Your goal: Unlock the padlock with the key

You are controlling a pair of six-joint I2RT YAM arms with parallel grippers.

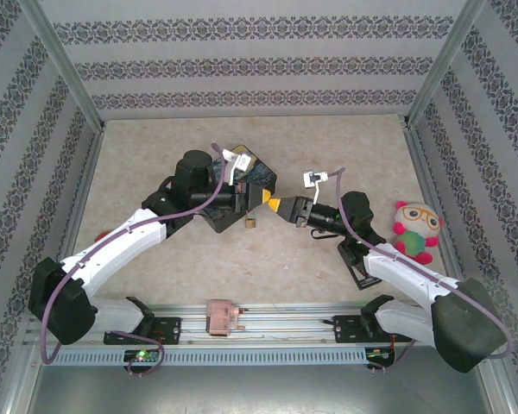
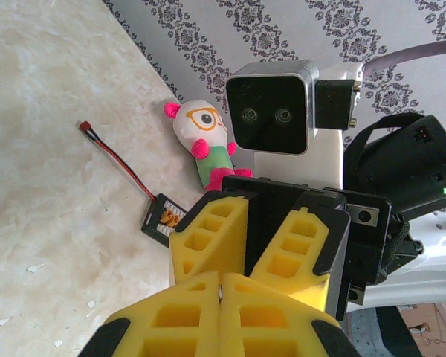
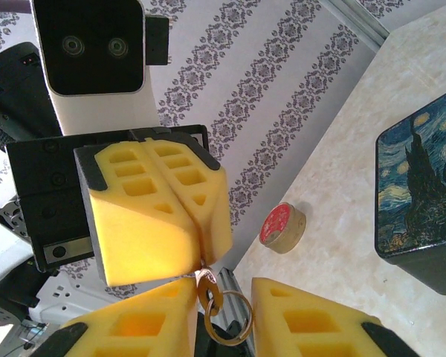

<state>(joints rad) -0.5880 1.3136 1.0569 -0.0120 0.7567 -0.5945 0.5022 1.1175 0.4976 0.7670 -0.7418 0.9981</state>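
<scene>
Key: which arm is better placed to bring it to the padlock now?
Left, likely: the left gripper is shut on the key, the right gripper is open beside it, and the padlock lies close.

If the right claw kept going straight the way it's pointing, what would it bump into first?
Probably the key and its ring, hanging just ahead of the right gripper from the shut left gripper, which faces it almost tip to tip. Exact depth is unclear.
</scene>
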